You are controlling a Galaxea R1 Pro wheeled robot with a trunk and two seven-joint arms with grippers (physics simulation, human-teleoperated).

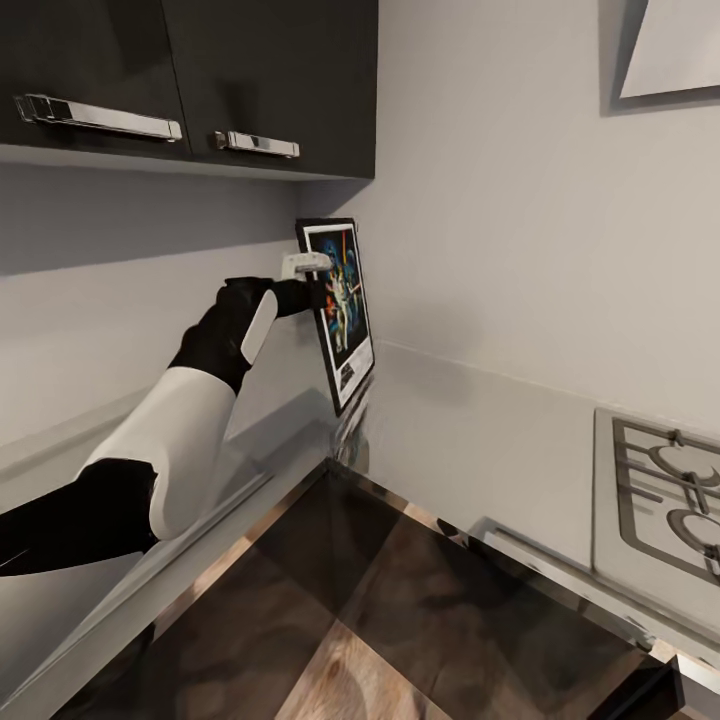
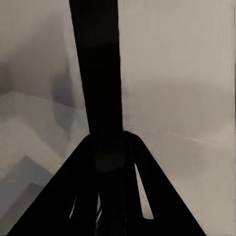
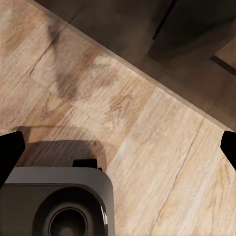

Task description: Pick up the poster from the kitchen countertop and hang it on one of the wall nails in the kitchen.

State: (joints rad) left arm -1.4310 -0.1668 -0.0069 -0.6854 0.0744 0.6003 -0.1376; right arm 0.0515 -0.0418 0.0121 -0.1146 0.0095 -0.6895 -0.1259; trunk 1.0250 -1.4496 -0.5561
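Now left hand [image 1: 312, 280] clamps poster [image 1: 345, 330]: black frame, white border, colourful figures, held upright above countertop [image 1: 470, 440].

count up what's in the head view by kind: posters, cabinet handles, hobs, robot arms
poster: 1, upright, held by the left gripper
cabinet handles: 2, the other at
gas hob: 1, partly cut off by the picture's edge
robot arm: 1, the left
total: 5
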